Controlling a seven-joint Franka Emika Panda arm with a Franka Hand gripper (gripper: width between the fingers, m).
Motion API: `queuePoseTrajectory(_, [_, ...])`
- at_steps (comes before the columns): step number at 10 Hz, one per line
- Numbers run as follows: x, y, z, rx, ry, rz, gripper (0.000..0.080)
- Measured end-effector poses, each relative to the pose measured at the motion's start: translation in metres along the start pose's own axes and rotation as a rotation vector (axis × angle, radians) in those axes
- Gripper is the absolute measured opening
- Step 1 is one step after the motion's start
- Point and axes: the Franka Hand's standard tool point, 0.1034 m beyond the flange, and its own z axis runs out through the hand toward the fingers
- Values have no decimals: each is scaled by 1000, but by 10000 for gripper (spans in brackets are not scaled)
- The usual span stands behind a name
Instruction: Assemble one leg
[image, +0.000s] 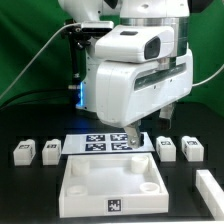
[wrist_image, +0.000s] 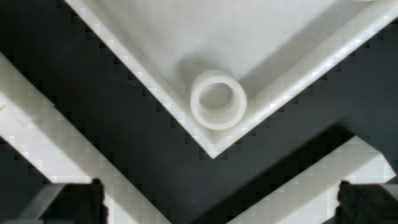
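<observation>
Four legs: the legs (image: 50, 149) lay on the black table in two pairs, one pair at the exterior view's left of the marker board (image: 107, 142) and one at its right, the nearest right-hand leg (image: 167, 148) just beside the board.
Look of the legs: small white rectangular blocks, each showing a black-and-white square marker on one face; all four looked alike and stood apart from one another.
Gripper: in the wrist view the gripper (wrist_image: 217, 203) had its jaws spread wide, a dark fingertip in each lower corner, with white bars and bare table between them; it gripped nothing.
Under the wrist: a corner of the white tray (image: 80, 195) with its round socket (wrist_image: 217, 100) sat in front of the fingers.
Step in hand: by my reading, no leg was taken up and no socket visibly filled, so the task was at its start.
Next move: it would call for moving sideways to one leg, lowering the spread jaws around it, closing, then carrying it to a corner socket and seating it upright.
</observation>
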Motion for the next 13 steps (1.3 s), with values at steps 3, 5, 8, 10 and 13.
queuePoseTrajectory(3, [0,0,0,0,0,0,650])
queuePoseTrajectory(5, [0,0,0,0,0,0,650])
queuePoseTrajectory(8, [0,0,0,0,0,0,650])
queuePoseTrajectory(10, [0,0,0,0,0,0,650])
queuePoseTrajectory(13, [-1,-1,1,0,0,-46,650])
